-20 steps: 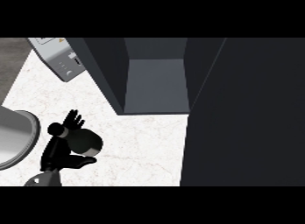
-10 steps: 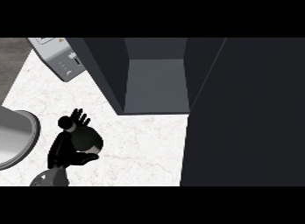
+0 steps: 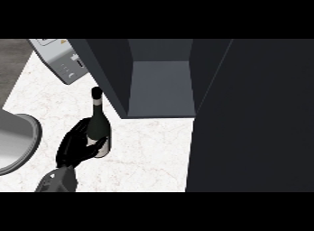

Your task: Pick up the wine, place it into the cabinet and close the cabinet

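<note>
Here, left to right: curved grey metal basin (image 3: 13,144); black left hand (image 3: 76,149), fingers clamped round the lower body of the dark glass wine bottle (image 3: 97,122), just right of the palm over the white marbled counter (image 3: 153,153); open dark grey cabinet (image 3: 159,85), beside the bottle's neck.

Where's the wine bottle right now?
Left of centre in the head view, the bottle sits in the left hand, its neck beside the open cabinet and its left wall.

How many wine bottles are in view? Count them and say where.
1. The wine bottle is left of the open cabinet, the left hand curled round its body. Others may be hidden behind the dark panel.
</note>
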You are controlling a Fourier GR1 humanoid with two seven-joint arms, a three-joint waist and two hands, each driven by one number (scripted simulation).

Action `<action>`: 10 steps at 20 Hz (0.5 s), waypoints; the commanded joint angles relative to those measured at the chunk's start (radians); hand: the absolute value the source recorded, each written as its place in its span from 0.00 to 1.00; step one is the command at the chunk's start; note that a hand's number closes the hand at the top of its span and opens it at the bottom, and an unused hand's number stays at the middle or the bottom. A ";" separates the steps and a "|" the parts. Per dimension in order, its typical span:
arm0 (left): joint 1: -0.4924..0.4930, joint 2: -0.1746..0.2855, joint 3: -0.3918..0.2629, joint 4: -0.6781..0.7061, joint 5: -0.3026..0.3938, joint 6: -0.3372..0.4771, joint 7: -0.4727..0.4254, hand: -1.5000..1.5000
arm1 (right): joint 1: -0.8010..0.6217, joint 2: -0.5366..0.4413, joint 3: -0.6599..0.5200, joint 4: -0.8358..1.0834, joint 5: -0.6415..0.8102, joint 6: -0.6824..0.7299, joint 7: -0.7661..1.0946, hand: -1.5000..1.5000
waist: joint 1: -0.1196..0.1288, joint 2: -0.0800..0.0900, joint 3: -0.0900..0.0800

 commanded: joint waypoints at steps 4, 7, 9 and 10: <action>0.018 -0.034 -0.052 -0.028 -0.067 0.078 -0.074 1.00 | 0.074 -0.020 0.030 -0.239 0.005 -0.004 0.072 0.00 | 0.001 -0.002 -0.001; 0.002 -0.060 -0.072 -0.045 -0.086 0.109 -0.106 1.00 | 0.060 -0.040 -0.010 -0.230 -0.021 0.011 0.073 0.00 | 0.003 0.000 0.000; 0.000 -0.038 -0.076 -0.065 -0.078 0.073 -0.110 1.00 | -0.008 0.003 0.024 -0.201 0.013 -0.029 0.125 0.00 | 0.010 0.000 -0.001; 0.041 -0.066 -0.085 -0.131 -0.050 0.117 -0.092 1.00 | 0.072 -0.027 -0.013 -0.212 -0.007 -0.003 0.051 0.00 | 0.009 -0.003 0.000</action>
